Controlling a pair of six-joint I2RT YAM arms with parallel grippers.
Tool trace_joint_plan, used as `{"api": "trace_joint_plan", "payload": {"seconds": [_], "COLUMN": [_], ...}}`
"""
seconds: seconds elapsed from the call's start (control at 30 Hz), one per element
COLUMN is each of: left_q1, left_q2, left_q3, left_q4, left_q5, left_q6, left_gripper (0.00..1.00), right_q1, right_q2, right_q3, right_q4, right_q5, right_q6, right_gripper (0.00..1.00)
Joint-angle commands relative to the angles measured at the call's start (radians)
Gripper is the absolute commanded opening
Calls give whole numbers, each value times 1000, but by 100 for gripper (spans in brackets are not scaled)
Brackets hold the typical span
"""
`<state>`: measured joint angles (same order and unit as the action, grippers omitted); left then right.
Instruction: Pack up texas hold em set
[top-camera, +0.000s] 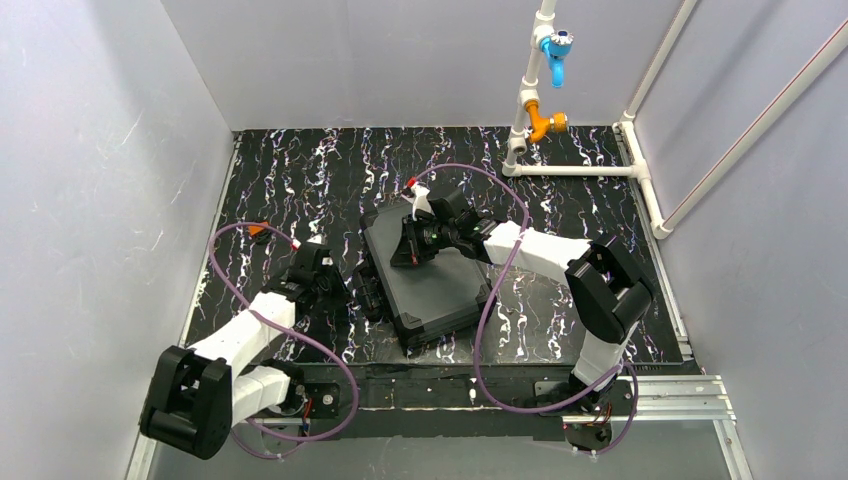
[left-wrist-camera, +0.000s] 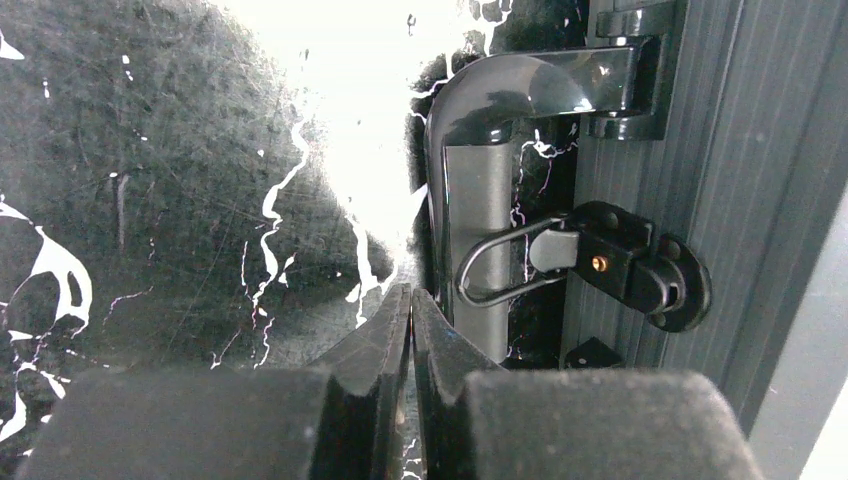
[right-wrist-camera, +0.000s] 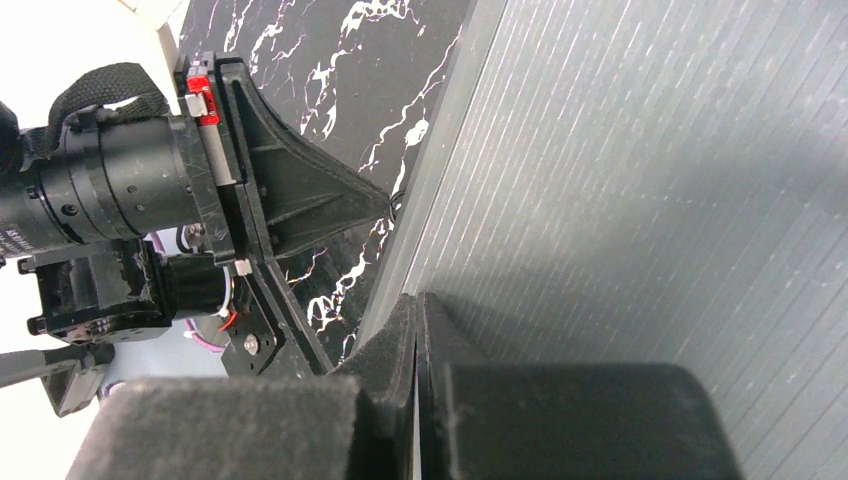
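Note:
The black hard case (top-camera: 432, 283) lies shut in the middle of the table, ribbed lid up. Chip rolls, card decks and triangular markers are out of view. My left gripper (top-camera: 338, 287) is shut and empty, low at the case's left side; in the left wrist view its tips (left-wrist-camera: 411, 296) sit just beside the carry handle (left-wrist-camera: 478, 200), near a wire-loop latch (left-wrist-camera: 620, 265). My right gripper (top-camera: 410, 252) is shut and empty, its tips (right-wrist-camera: 417, 302) resting against the ribbed lid (right-wrist-camera: 650, 200) near its left edge.
A small orange object (top-camera: 257, 229) lies on the black marbled table (top-camera: 300, 170) at the far left. White pipes with blue and orange fittings (top-camera: 545, 120) stand at the back right. Purple cables loop around both arms. My left arm's wrist (right-wrist-camera: 130, 190) shows close by in the right wrist view.

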<state>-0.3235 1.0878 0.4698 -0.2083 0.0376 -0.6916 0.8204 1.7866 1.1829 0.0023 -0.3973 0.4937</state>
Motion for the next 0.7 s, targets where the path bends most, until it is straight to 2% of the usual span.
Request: {"api": "trace_joint_plan", "payload": {"seconds": [0.0, 0.67], "left_q1": [7, 7], "left_q2": [31, 67], "left_q3": [-11, 20], "left_q4": [37, 88], "left_q5": [21, 70], "left_q6": [6, 6], "left_gripper": [2, 0], "right_q1": [13, 13], "right_q2": [122, 133], "right_q3": [-88, -106], "right_q4": [-301, -286], "right_q5": [120, 110], "right_q6": [-87, -88], "right_gripper": [1, 1]}}
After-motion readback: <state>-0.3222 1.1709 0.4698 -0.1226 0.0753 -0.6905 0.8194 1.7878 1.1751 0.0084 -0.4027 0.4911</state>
